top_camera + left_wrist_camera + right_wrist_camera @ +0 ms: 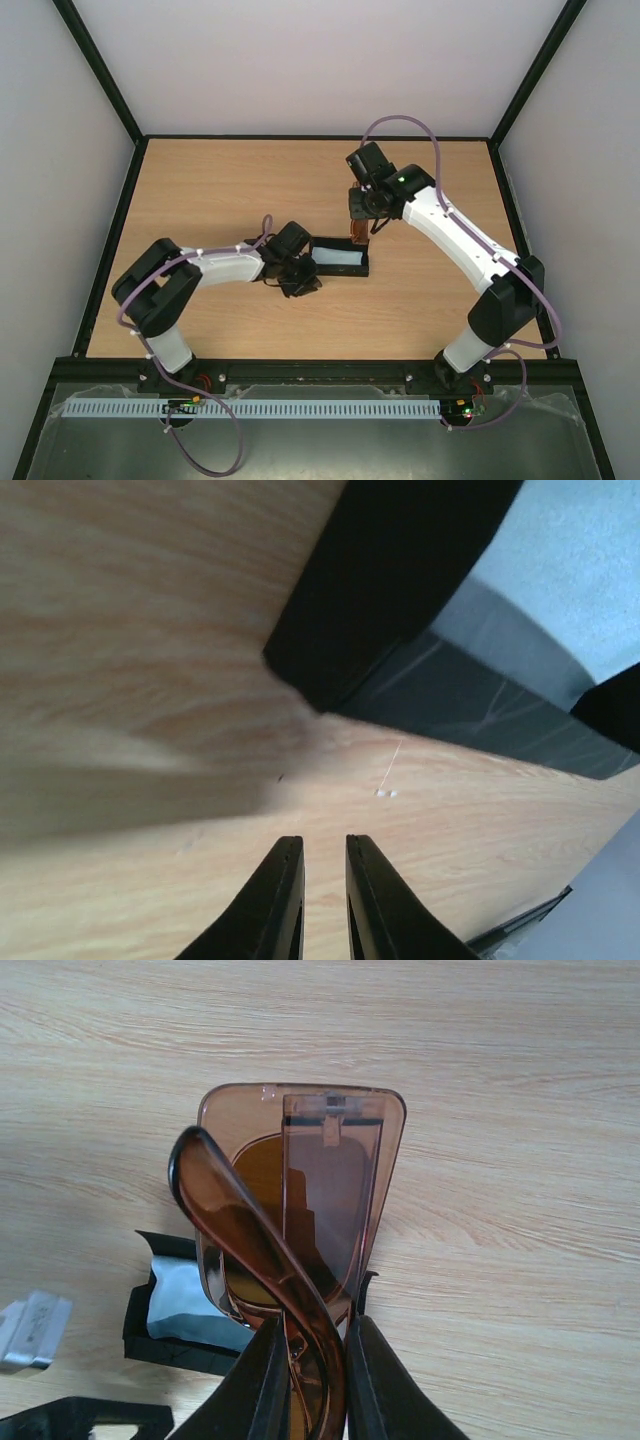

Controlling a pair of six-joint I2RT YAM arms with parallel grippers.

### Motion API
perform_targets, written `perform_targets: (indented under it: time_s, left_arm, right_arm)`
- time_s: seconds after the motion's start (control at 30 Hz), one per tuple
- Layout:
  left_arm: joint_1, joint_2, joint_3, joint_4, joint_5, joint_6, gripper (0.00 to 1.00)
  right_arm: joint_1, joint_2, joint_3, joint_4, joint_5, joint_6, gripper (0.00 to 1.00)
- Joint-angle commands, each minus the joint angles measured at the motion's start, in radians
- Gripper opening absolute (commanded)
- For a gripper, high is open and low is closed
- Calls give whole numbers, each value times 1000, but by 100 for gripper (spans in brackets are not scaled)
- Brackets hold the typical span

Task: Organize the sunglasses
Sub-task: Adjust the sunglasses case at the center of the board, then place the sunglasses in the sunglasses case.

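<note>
Folded sunglasses (300,1190) pinched by right tool (312,1332), held on end near right end of open case (380,600), likely staged for lowering inside. Blue cloth (185,1298) laid in case, presumably as padding. Empty left tool (325,845) nearly pressed together, parked on surface (150,630) at case's left end, probably to steady it.

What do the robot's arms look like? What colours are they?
Both the left arm and right arm have white shells with chunky black joints. A thin purple cable loops along each. A tiny green light glows near the right wrist. The fingers are black, smooth and tapered.
</note>
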Motion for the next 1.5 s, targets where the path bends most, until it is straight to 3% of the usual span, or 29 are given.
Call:
perform_targets:
  time_s: [0.0, 0.4, 0.7, 1.0, 1.17, 1.47]
  left_arm:
    - [19, 70, 60, 29, 17, 29, 14]
    - [196, 243, 254, -76, -22, 172, 11]
    - [215, 408, 529, -164, 20, 234, 9]
    - [227, 270, 413, -190, 43, 235, 10]
    - [223, 231, 345, -206, 62, 257, 10]
    - [193, 201, 290, -187, 81, 274, 10]
  right_arm:
    - [2, 22, 9, 10, -14, -29, 1]
    - [16, 87, 17, -8, 0, -90, 1]
    - [25, 140, 85, -83, -32, -71, 1]
    - [44, 231, 162, -226, -209, 102, 1]
    - [44, 292, 168, -286, -208, 199, 1]
    - [44, 375, 112, -236, -176, 262, 1]
